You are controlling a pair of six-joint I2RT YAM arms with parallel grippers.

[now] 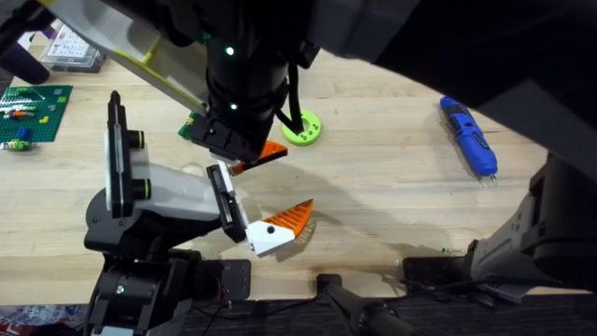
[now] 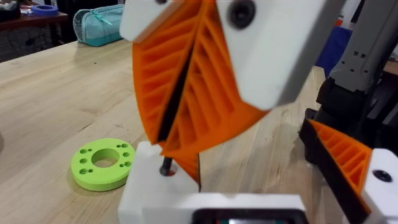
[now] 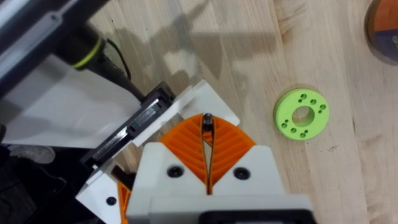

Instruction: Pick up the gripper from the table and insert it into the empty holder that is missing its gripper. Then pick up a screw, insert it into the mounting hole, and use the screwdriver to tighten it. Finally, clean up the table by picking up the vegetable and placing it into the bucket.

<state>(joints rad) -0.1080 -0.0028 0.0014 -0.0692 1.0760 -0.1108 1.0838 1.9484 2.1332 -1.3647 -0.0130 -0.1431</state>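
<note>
Nearest, the holder (image 1: 173, 196) is the left arm's own hand, held up over the table, with its black front plate facing across the table. One orange ribbed finger (image 1: 284, 224) on a white base is already mounted at the holder's front, on the side towards the table's front edge.

Just beyond that finger, against the same plate, sits the white base of the gripper (image 3: 205, 102), with its mounting hole facing up. I cannot tell how far it is seated. The right gripper (image 3: 207, 127) hangs directly over this base, pointing down. Its two orange pads (image 2: 205, 93) are pressed together and pinch a thin black screw (image 2: 166, 163) between them. The screw stands about upright, and its lower end sits at the mouth of the hole. How deep it goes cannot be told.

Farther out from the holder, a green ring-shaped disc (image 1: 301, 126) lies flat on the wood, near the right gripper but apart from it. Well beyond the disc, on the side away from the holder, the screwdriver (image 1: 469, 138) lies on the table with its metal bit pointing towards the front edge. Off to the holder's other side, at the far left edge of the table, is a green building-brick plate (image 1: 33, 112).
</note>
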